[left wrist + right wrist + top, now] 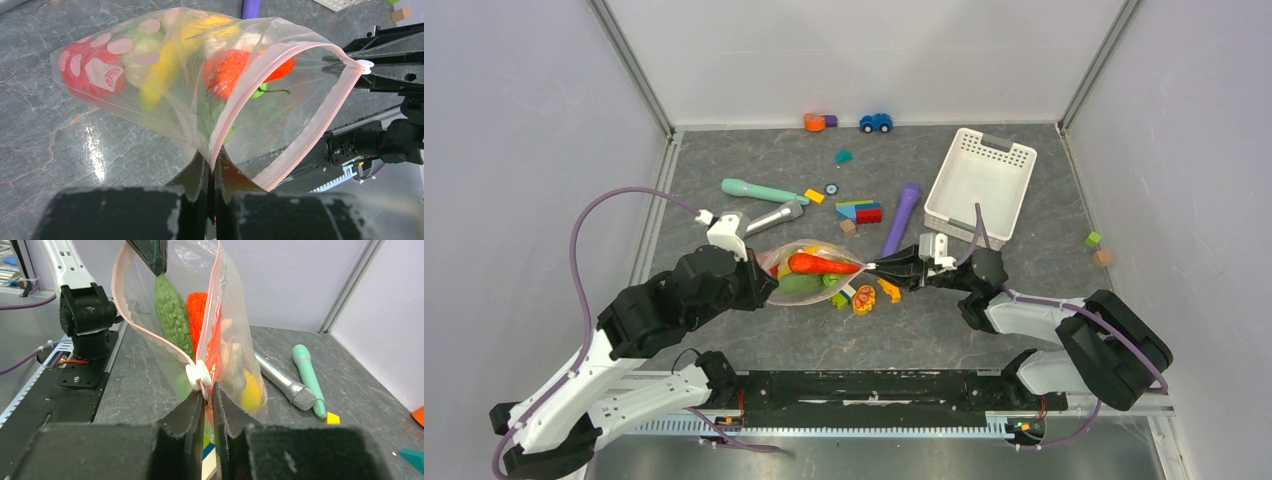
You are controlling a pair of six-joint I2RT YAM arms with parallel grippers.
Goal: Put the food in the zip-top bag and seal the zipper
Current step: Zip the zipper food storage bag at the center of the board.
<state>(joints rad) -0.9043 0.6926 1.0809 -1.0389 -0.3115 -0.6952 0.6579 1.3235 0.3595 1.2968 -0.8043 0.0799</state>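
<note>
Filling stage nearly finished, sealing stage not begun. Above the middle of the grey table (724, 340), at about 8 o'clock from the white slotted basket (942, 175), the zip-top bag (796, 283) hung stretched between the two arms, clear of the surface as far as the wrist views showed. The left gripper (212, 172), at the bag's 9 o'clock end in the overhead view, had its jaws pressed together on the pink edge of the mouth. The right gripper (207, 395), at the 3 o'clock end, was pinching that same edge just under the white slider (196, 374). Inside the bag lay a bumpy green cucumber (172, 310), a banana (160, 75), a carrot (822, 264) and a tomato (90, 70), with paler pieces packed behind them. The zipper (300, 130) gaped in a wide loop, its two strips well apart along most of their length and meeting only at the pinched ends, so the mouth was judged fully unsealed. A few small coloured pieces (864, 300) lay on the table at the bag's 5 o'clock; the green one was a building block, but whether the round one was food or a toy could not be told. What appeared to be left: any food not yet bagged, then the slider drawn along the whole strip.
</note>
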